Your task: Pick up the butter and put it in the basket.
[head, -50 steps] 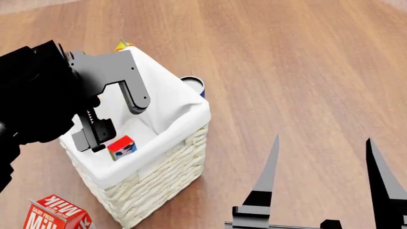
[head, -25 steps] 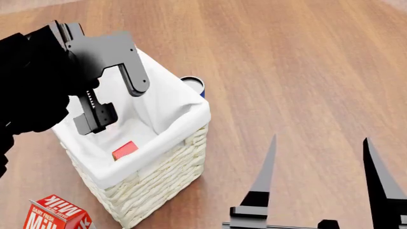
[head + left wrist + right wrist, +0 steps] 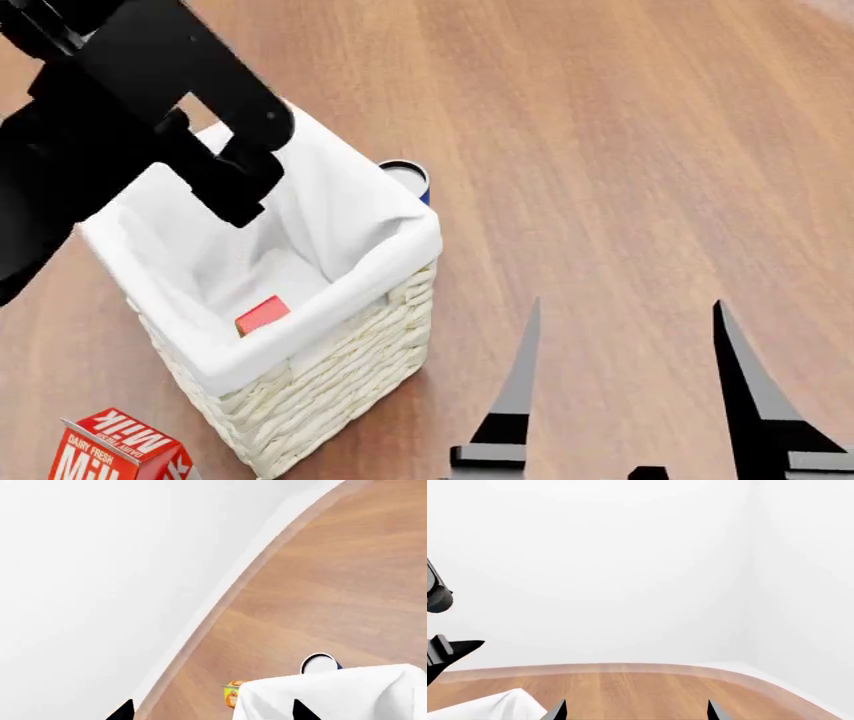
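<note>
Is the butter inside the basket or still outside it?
Inside: the butter lies on the liner at the bottom of the basket, clear of the left gripper above.

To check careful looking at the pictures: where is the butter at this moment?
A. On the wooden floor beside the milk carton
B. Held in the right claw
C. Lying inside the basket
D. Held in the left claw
C: the head view shows the butter lying on the liner inside the basket, clear of both claws.

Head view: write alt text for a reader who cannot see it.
The butter lies inside the white-lined wicker basket on a wooden floor, with the left pincer above the basket's rim. A milk carton stands beside the basket; the right pincer is open.
</note>
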Controlling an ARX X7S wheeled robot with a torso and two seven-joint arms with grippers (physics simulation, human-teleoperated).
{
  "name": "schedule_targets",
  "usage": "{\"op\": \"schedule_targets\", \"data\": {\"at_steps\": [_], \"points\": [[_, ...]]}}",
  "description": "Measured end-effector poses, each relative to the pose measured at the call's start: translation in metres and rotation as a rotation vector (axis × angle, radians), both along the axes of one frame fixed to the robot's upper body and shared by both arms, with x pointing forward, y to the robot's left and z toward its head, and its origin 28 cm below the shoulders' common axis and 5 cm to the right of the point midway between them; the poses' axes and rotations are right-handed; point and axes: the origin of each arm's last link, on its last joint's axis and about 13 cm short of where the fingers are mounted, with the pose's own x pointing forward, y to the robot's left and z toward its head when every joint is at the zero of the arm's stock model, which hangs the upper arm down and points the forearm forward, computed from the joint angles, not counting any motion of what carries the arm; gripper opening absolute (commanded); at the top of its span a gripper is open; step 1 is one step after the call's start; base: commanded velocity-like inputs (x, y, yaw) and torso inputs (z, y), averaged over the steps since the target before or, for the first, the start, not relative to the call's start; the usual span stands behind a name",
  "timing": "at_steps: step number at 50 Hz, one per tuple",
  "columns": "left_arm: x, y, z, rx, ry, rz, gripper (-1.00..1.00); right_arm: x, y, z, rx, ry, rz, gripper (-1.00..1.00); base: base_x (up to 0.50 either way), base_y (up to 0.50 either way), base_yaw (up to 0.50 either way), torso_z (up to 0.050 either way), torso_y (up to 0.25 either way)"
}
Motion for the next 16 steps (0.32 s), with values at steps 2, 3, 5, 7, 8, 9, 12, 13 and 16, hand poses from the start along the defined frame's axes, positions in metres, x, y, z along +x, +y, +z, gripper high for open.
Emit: {"op": "schedule_targets", "data": {"at_steps": [2,3,5,7,8,9,12,13,16], "points": [[-0.009,0.0,-0.002,-0.052,-0.044,-0.003,1.0,0.0,0.0,0.0,0.0,0.001,0.001,1.0,0.0,0.0,0.0,0.0,0.0],[-0.014,0.0,-0.004,-0.076,-0.064,-0.005,1.0,0.0,0.001,0.0,-0.001,0.001,0.002,1.0,0.0,0.0,0.0,0.0,0.0],[-0.023,0.0,-0.008,-0.115,-0.101,-0.006,1.0,0.0,0.001,0.0,-0.001,0.001,0.002,1.0,0.0,0.0,0.0,0.0,0.0],[-0.031,0.0,-0.012,-0.151,-0.138,-0.005,1.0,0.0,0.001,0.0,-0.001,0.001,0.002,1.0,0.0,0.0,0.0,0.0,0.0],[-0.036,-0.001,-0.015,-0.17,-0.155,-0.005,1.0,0.0,0.001,0.0,-0.002,0.001,0.002,1.0,0.0,0.0,0.0,0.0,0.0],[-0.04,-0.001,-0.017,-0.189,-0.172,-0.005,1.0,0.0,0.001,0.0,-0.002,0.0,0.002,1.0,0.0,0.0,0.0,0.0,0.0],[-0.052,-0.003,-0.024,-0.237,-0.225,-0.008,1.0,0.0,0.0,0.0,-0.003,-0.001,0.0,1.0,0.0,0.0,0.0,0.0,0.0],[-0.056,-0.003,-0.027,-0.252,-0.242,-0.007,1.0,0.0,0.0,0.0,-0.004,-0.002,-0.001,1.0,0.0,0.0,0.0,0.0,0.0],[-0.065,-0.004,-0.035,-0.3,-0.283,-0.009,1.0,0.0,0.0,0.0,-0.005,-0.002,-0.003,1.0,0.0,0.0,0.0,0.0,0.0]]}}
